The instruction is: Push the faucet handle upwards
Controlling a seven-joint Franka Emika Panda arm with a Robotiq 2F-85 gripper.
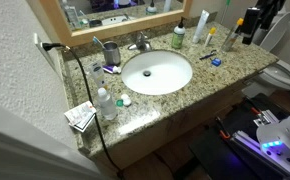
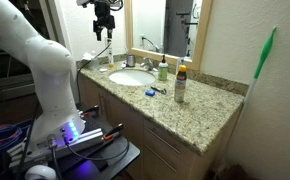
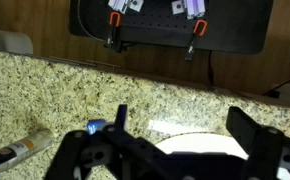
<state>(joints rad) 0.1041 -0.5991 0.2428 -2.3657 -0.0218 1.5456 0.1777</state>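
From where I stand, the arm is on its approach, and nothing has touched the faucet yet. The faucet handle (image 1: 141, 39) sits at the back edge of the worktop, just behind the white basin (image 1: 157, 72). A grey metal cup (image 1: 111, 51) stands near it along that same edge. The gripper (image 2: 105, 31) hangs high above the worktop, well apart from the handle. In the wrist view its fingers (image 3: 121, 118) are spread wide and hold nothing. Below them I see speckled granite, a spray can, a small blue object and a sliver of the basin's rim, looking toward the front edge. The handle does not show in that view, and in both exterior views it is too small to tell how it is tilted.

I reckon the next move is to carry the gripper toward the back edge and bring it down beside the faucet. One finger then has to slip under the lever's free end and lift. The lever is short and the chrome looks slick, so the finger could slide off, and the cup leaves little room on that side.
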